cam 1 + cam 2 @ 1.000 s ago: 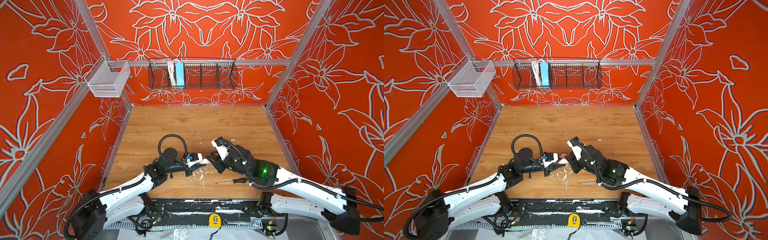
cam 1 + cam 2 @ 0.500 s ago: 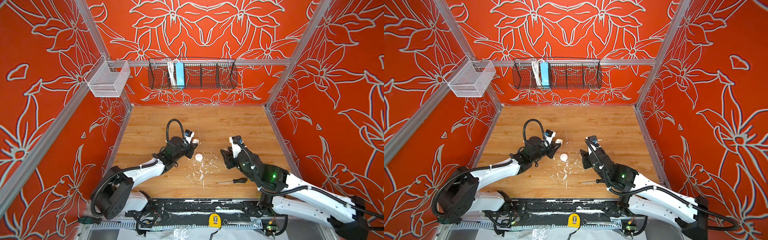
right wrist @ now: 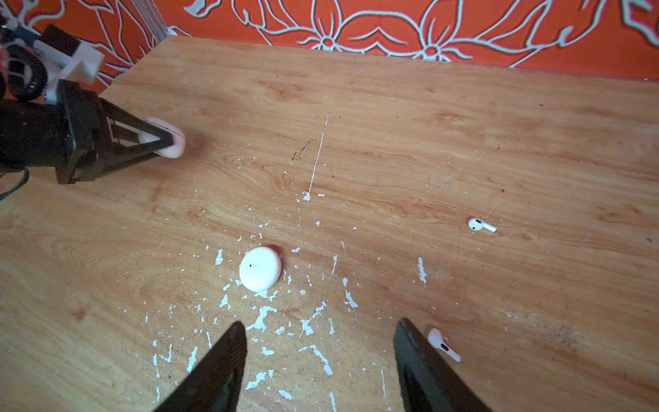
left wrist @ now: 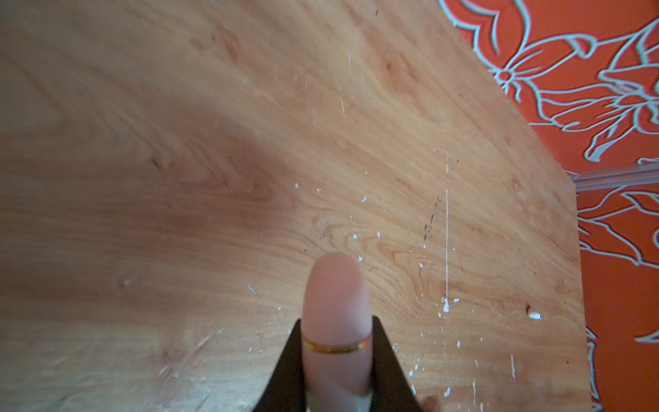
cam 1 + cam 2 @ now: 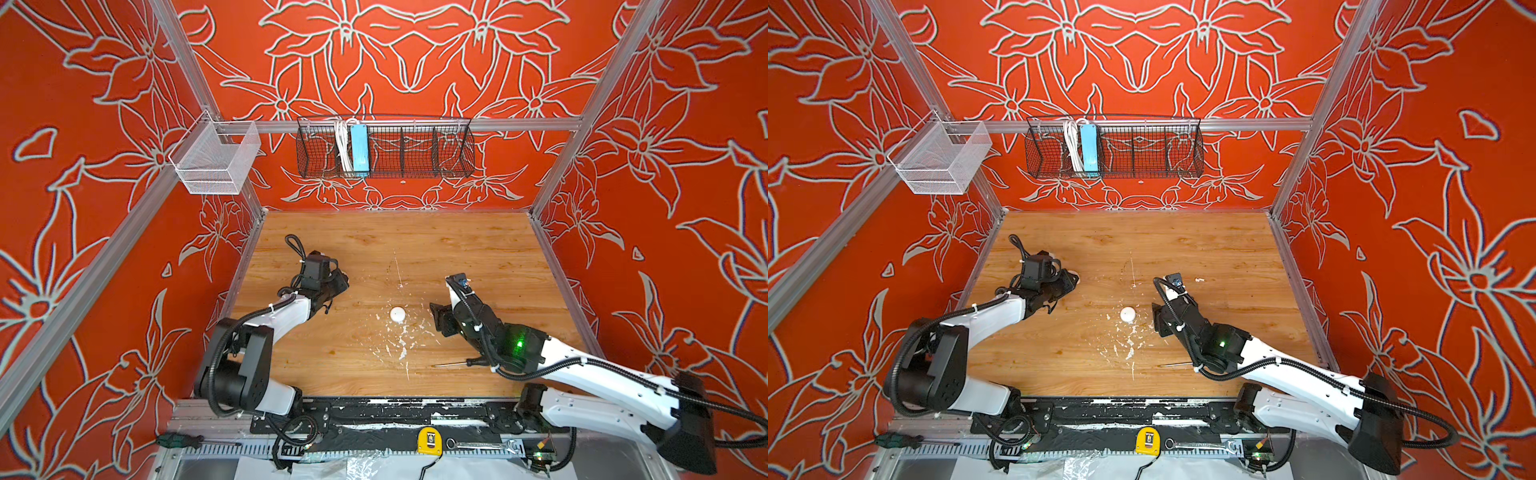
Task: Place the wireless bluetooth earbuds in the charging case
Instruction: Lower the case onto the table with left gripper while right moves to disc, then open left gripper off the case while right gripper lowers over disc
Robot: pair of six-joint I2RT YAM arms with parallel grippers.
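- Since a second before, the two arms had drawn apart from their meeting over the charging case (image 5: 397,313). The left hand (image 5: 341,283) had swung to the case's left and farther back, and the right hand (image 5: 436,320) had backed off to just right of the case.
- The left hand was clamped narrow on a white rounded box (image 4: 335,285) with a thin gold band. The right hand (image 3: 320,324) stood wide, with nothing between its fingers.
- Markings were few and unreadable. The case carried only a tiny dark dot, and the emblem on the yellow tape measure (image 5: 429,440), at the front rail nearer than the case, was too small to make out.
- The case lay flat on the wood-grain bench (image 5: 415,241) among white paint flecks, apart from both hands.
- Orange-red walls with pale flower outlines enclosed the bench. Behind the case hung a black wire basket (image 5: 415,166) holding a blue box (image 5: 358,147).
- One earbud (image 3: 479,225) lay right of the case and farther back, well apart from it. A second earbud (image 3: 444,344) lay just beside a right-hand finger.
- In both top views the left hand mostly hid the white rounded box. A screwdriver (image 5: 473,361), right of the case and nearer, ran under the right arm.
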